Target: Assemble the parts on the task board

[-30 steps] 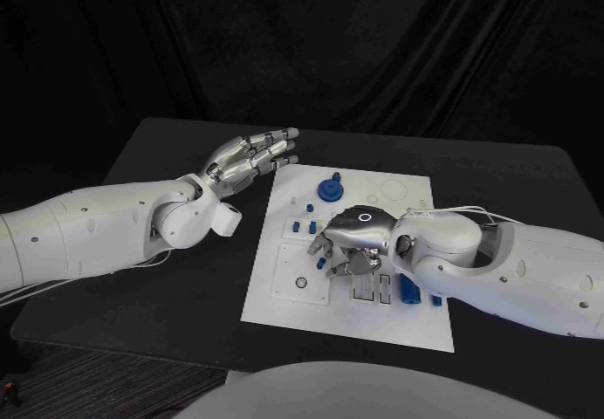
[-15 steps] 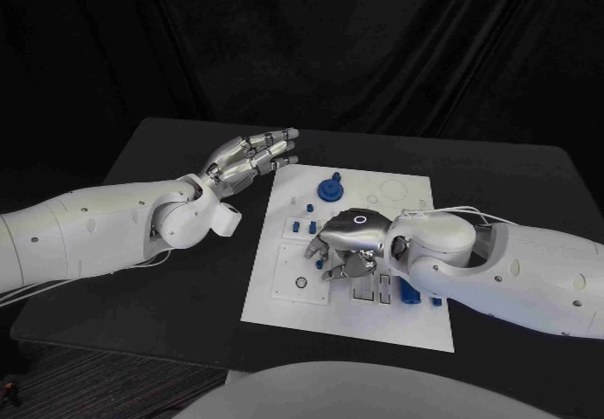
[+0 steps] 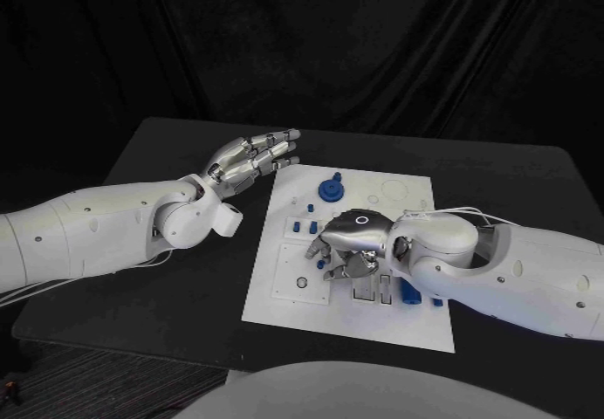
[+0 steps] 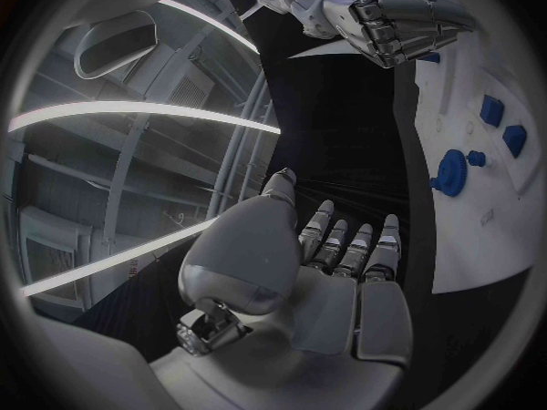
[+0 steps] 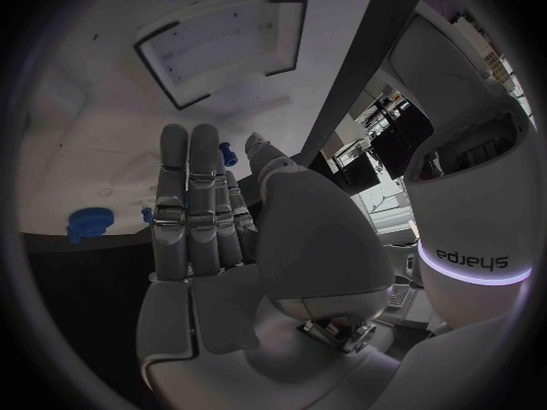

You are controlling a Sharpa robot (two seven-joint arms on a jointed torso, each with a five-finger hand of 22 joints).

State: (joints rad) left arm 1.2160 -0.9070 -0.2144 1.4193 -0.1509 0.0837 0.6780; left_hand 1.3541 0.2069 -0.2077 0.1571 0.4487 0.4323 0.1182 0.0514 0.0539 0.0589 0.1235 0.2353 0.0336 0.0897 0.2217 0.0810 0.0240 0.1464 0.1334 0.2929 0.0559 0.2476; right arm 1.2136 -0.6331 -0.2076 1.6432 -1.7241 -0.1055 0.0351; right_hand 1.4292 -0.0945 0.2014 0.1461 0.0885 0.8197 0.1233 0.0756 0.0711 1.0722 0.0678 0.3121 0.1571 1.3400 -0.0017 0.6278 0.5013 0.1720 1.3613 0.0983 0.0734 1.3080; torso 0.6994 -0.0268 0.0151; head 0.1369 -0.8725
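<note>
A: Where's the right hand [image 3: 349, 243]?
B: Over the task board [image 3: 287, 297] middle, fingers curled down; whether it grasps a blue part [image 3: 410, 293] I cannot tell.
A: The left hand [image 3: 252, 157]?
B: Fingers spread, empty, beside the board's far corner, near the blue round knob [image 3: 331, 189].

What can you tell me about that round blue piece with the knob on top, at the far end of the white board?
The round blue piece looks like matte plastic: a flat disc with a narrower knob rising from its middle. It stands upright on the task board, near the far edge, towards the robot's left. Nothing touches it. The left hand hovers beside the board with fingers spread, holding nothing, and the right hand works lower down, over the board's middle. The left wrist view shows it too, beside smaller blue parts.
</note>
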